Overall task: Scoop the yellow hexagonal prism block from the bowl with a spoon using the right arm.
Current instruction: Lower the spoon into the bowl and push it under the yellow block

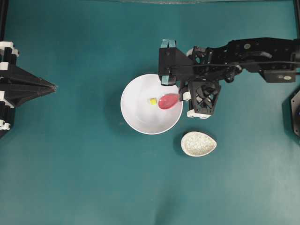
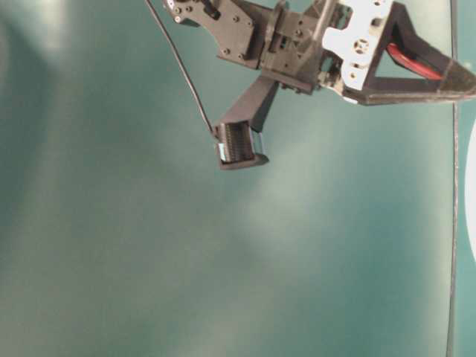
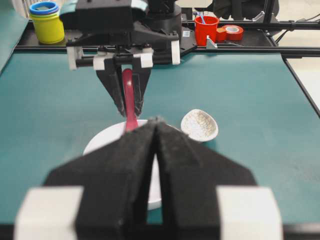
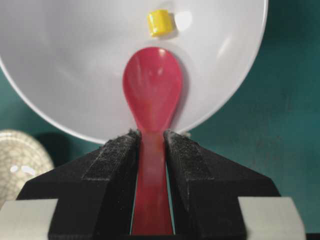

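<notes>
The white bowl (image 1: 136,117) sits mid-table with the yellow hexagonal prism block (image 1: 153,100) on its floor. My right gripper (image 1: 182,97) is shut on the handle of the pink-red spoon (image 1: 168,101). The oval scoop reaches over the bowl's right rim and stops just short of the block. In the right wrist view the fingers (image 4: 117,155) clamp the spoon (image 4: 152,85) handle, and the block (image 4: 160,22) lies just beyond the scoop's tip inside the bowl (image 4: 75,65). My left gripper (image 1: 53,87) stays at the far left, shut and empty, its tips (image 3: 156,122) touching.
A small speckled beige egg-shaped dish (image 1: 198,143) lies just to the lower right of the bowl. Behind the table edge stand a yellow container with blue rings (image 3: 46,22), a red cup (image 3: 206,29) and a tape roll (image 3: 231,32).
</notes>
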Motion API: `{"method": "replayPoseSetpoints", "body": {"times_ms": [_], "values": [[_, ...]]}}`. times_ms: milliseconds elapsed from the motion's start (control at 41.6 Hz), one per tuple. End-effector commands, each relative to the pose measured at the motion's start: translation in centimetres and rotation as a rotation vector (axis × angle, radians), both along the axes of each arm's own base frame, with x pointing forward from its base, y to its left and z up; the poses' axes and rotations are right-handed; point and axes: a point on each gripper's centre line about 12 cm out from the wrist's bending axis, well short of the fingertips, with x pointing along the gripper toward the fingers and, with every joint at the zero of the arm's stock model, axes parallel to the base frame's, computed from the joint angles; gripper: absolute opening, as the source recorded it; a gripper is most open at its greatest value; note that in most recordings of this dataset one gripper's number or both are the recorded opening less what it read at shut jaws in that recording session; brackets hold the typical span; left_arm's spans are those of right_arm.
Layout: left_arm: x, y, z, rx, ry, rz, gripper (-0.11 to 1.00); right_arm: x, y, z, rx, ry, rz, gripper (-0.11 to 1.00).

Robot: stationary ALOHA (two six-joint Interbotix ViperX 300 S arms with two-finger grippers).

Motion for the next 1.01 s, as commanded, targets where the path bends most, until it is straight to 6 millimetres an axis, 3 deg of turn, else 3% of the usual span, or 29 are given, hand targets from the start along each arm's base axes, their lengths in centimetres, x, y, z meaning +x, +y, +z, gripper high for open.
{"method": "replayPoseSetpoints", "body": {"times_ms": [0,529,987], "values": [[0.2,0.0,1.2,0.001,-0.031,0.000,0.00,0.7,0.1,1.2,-0.006,-0.039,0.004,0.23],[0.1,0.0,1.2,0.000,-0.034,-0.002,0.00,3.3,0.2,0.6,-0.037,-0.138,0.007,0.23],[0.1,0.0,1.2,0.001,-0.034,0.000,0.00,4.3,1.0,0.7,-0.051,-0.212,0.016,0.23]]}}
